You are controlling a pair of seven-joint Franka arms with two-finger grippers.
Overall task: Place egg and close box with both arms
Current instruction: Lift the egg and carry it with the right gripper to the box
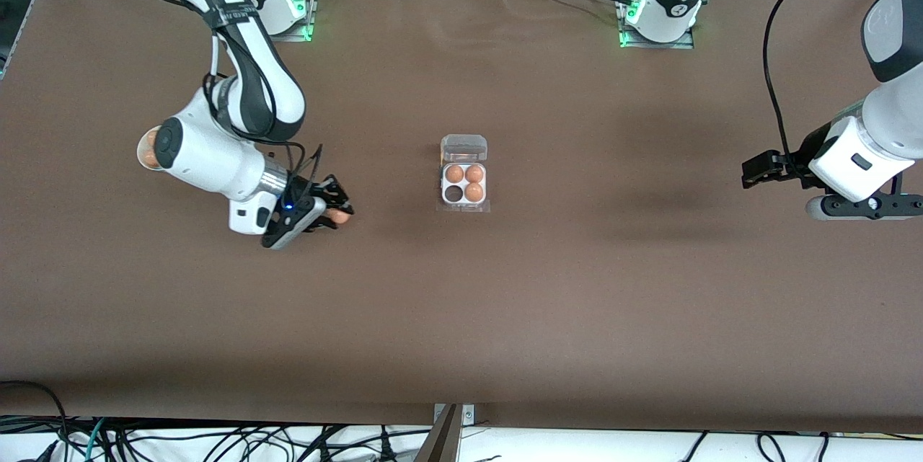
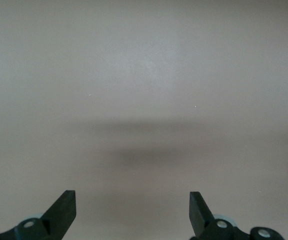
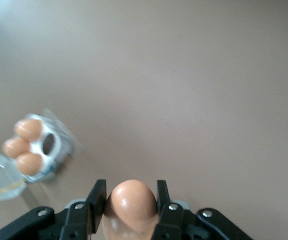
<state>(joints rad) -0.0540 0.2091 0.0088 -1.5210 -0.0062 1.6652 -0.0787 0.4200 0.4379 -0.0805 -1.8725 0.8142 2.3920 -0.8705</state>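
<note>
The right hand (image 1: 328, 215) pinches 1 egg (image 1: 339, 216) between its fingers and hangs over bare desk (image 1: 577, 303) toward the right arm's end, well apart from the box (image 1: 464, 183). The box stands at mid-desk with its clear lid (image 1: 464, 148) folded open; 3 cups hold eggs and 1 cup (image 1: 453, 193), in the row nearer the front camera, is empty. The left hand (image 1: 757, 172) is spread, holds nothing and waits over bare desk toward the left arm's end. A bowl (image 1: 148, 148) holding spare eggs sits partly hidden under the right arm. Judgement: the carry stage is in hand, the placement not yet done. The next move calls for bringing the egg above the empty cup, lowering it gently and releasing; lid closure by both arms follows.
</note>
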